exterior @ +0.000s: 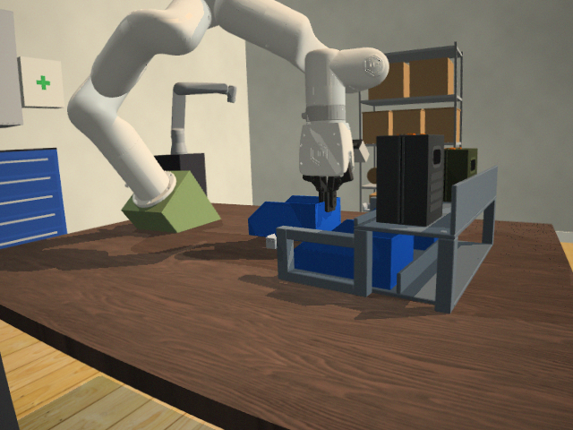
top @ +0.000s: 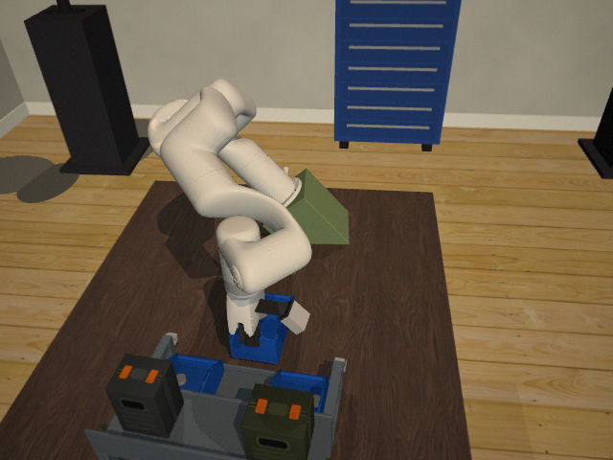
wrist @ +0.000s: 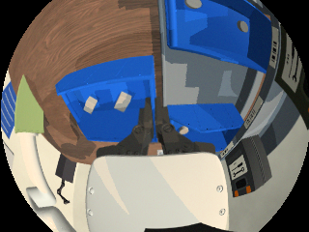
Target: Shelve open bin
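Note:
The open blue bin (top: pixel 267 350) (exterior: pixel 286 216) (wrist: pixel 107 128) hangs above the table beside the shelf (top: pixel 238 383) (exterior: pixel 317 235) (wrist: pixel 208 82), looking slightly tipped, front low. Two pale parts (wrist: pixel 107 101) lie in it. My gripper (top: pixel 249 341) (exterior: pixel 329 207) (wrist: pixel 154 105) is shut on its rear wall, off-centre in the top view. The open front faces the robot's base. On the shelf the left bin (top: pixel 201 374) (wrist: pixel 212 114) and right bin (top: pixel 301 380) (wrist: pixel 217 29) stand with a free place between them. The shelf's front lip is hard to make out.
A dark grey case (top: pixel 148 396) (exterior: pixel 406 180) (wrist: pixel 248 169) and an olive case (top: pixel 278 425) stand on the upper board, over the bins' rear ends. Side rails and posts with pale end caps (top: pixel 339 362) flank the row. The green base block (top: pixel 322 222) (exterior: pixel 184 203) is behind.

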